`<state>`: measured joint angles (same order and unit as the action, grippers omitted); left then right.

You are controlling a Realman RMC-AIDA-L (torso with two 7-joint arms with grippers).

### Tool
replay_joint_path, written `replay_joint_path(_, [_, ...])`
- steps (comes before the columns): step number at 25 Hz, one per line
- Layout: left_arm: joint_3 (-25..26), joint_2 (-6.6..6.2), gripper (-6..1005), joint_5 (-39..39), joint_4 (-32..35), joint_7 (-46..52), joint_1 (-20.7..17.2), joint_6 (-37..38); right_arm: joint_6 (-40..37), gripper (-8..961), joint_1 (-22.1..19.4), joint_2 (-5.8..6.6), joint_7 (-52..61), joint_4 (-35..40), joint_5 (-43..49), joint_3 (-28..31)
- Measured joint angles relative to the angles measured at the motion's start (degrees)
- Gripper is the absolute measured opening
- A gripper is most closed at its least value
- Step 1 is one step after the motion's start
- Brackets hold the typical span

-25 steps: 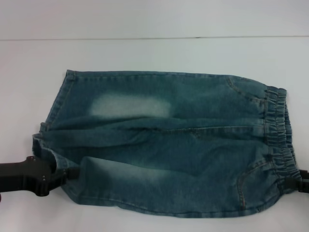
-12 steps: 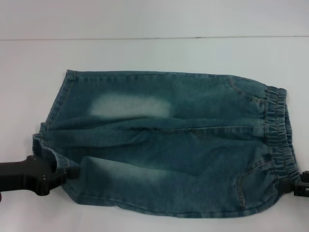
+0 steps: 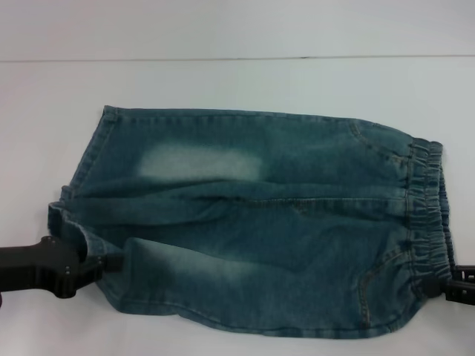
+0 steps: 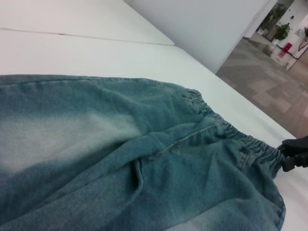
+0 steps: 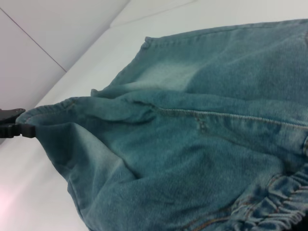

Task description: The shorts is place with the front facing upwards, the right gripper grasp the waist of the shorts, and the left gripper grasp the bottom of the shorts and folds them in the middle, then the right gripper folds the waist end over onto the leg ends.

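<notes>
Blue denim shorts (image 3: 260, 222) lie spread front up on the white table (image 3: 223, 81). Their elastic waist (image 3: 427, 215) is on the right and the leg ends on the left. My left gripper (image 3: 110, 262) is shut on the hem of the near leg at the lower left. The right wrist view shows that gripper (image 5: 21, 129) holding the hem corner slightly raised. My right gripper (image 3: 445, 285) is closing on the near end of the waist at the lower right edge of the head view. It also shows in the left wrist view (image 4: 288, 156).
A seam line (image 3: 223, 58) runs across the back of the table. Bare white surface surrounds the shorts on the far side and to the left. A hallway floor (image 4: 269, 82) lies beyond the table's right edge.
The right gripper has slid a little toward the near edge, drawing the waist corner with it. The near edge of the shorts sits slightly lower. The left gripper has barely moved.
</notes>
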<state>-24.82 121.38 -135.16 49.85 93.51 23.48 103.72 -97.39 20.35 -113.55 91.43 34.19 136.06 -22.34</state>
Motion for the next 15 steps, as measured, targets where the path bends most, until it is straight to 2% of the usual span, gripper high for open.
replay_joint_path(14, [0.47,-0.35,5,4.54,0.24,-0.48,-0.28,-0.10,-2.28,53,0.08,0.40,0.96,1.19,-6.44,1.66])
replay_joint_path(15, [0.51,-0.35,5,4.98,0.25,-0.56,-0.33,-0.25,-2.31,58,0.19,0.42,1.26,1.15,-6.65,1.68])
